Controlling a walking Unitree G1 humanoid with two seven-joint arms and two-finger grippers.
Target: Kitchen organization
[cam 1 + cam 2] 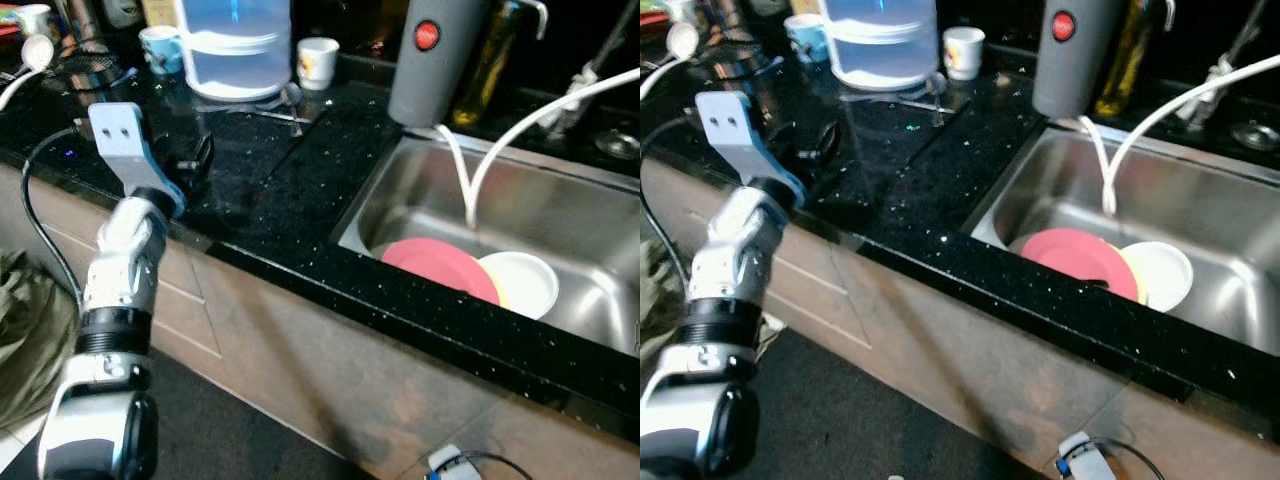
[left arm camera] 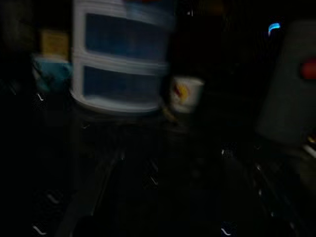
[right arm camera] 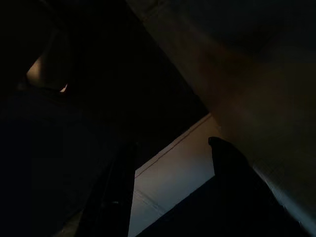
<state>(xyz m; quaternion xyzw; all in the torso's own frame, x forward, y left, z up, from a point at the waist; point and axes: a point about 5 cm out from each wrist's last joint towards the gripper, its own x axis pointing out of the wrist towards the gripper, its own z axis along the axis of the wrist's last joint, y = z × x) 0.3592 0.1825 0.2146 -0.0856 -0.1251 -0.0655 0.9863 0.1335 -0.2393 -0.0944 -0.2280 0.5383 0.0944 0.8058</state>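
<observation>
Black speckled countertop [image 1: 300, 170] running above tan cabinet fronts [image 1: 300, 350], dark floor below. Set into its right part, a steel sink [image 1: 600, 290] holding a pink plate [image 1: 440, 265] tilted against the near wall, a white bowl [image 1: 520, 280] just beside it, mouth up. Along the back edge: a clear lidded container [image 1: 235, 45], a blue cup [image 1: 160, 48] to its left, a white mug [image 1: 317, 62] to its right, then a grey appliance with a red button [image 1: 435, 60] at the sink's back left corner, an olive bottle [image 1: 490, 65] behind it. White hoses [image 1: 465, 190] drooping into the basin. Open stretch of counter between container and front edge, with metal utensils near the container. Left gripper [image 1: 200, 155] raised over the front edge at the left, fingers pointing toward the back edge; open or closed: cannot tell. Right gripper [image 3: 173, 187] hanging low in shadow beside the cabinet, fingers apart, holding nothing.
</observation>
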